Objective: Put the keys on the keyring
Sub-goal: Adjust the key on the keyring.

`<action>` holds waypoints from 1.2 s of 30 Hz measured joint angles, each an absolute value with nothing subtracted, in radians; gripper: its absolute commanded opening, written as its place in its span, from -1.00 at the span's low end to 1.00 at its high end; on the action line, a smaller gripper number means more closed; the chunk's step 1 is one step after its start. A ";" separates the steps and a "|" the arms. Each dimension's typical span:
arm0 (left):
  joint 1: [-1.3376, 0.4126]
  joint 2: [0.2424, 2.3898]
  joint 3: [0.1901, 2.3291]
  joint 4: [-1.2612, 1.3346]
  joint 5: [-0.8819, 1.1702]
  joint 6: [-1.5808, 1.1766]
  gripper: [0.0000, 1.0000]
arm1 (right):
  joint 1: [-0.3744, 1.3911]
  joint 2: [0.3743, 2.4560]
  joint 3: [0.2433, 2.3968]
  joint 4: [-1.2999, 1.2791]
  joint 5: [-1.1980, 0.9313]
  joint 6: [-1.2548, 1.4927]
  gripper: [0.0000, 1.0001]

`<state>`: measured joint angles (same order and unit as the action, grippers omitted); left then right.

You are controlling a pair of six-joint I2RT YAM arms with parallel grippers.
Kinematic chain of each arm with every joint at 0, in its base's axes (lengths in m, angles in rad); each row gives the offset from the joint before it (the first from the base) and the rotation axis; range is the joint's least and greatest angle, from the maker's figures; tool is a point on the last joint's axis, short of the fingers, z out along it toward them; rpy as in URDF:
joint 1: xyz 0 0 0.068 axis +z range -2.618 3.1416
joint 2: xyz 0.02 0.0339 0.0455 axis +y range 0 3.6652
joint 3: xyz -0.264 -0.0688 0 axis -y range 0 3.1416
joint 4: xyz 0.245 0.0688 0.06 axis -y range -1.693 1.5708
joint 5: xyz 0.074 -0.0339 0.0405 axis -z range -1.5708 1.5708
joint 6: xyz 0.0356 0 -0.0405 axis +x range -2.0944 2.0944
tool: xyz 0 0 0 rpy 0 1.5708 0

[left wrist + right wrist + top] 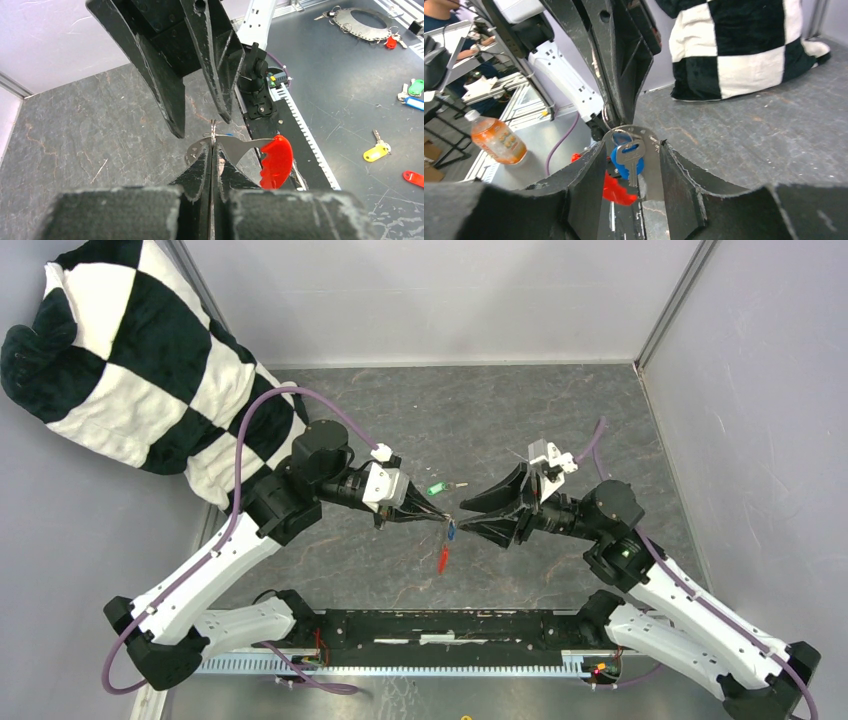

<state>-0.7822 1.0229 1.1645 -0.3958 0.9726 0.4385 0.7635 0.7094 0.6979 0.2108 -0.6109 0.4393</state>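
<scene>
The keyring (235, 146) hangs in the air above the counter (520, 420). It is pinched at its thin wire loop by the left gripper (212, 150), whose fingers (199, 172) are pressed flat together on it. Its red tag (276, 161) dangles below the loop.

The blue key (626, 159) hangs from the keyring, just above the tag. The green key (435, 487) lies flat on the counter just beyond the keyring, on the side away from the arm bases.

The right gripper (466, 515) faces the keyring with its fingers spread, one on either side of the blue key and pinching nothing that I can see.

All of this looks light, hard and slick. The loop is springy wire that would twist in a loose pinch, so the plastic key heads are probably the surest places to hold. The green key lies low on the counter and would need a careful pick by its head.

The blue key is threaded onto the loop. The loop is nearly edge-on and partly buried between the left fingers.
</scene>
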 measured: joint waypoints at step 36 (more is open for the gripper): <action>-0.783 1.023 1.173 -0.409 0.974 0.446 -0.96 | 0.764 0.745 0.661 0.326 -0.732 0.530 -1.00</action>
<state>-0.7830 1.0229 1.1732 -0.4088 0.9737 0.4458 0.7635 0.7448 0.6605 0.3260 -0.7322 0.5301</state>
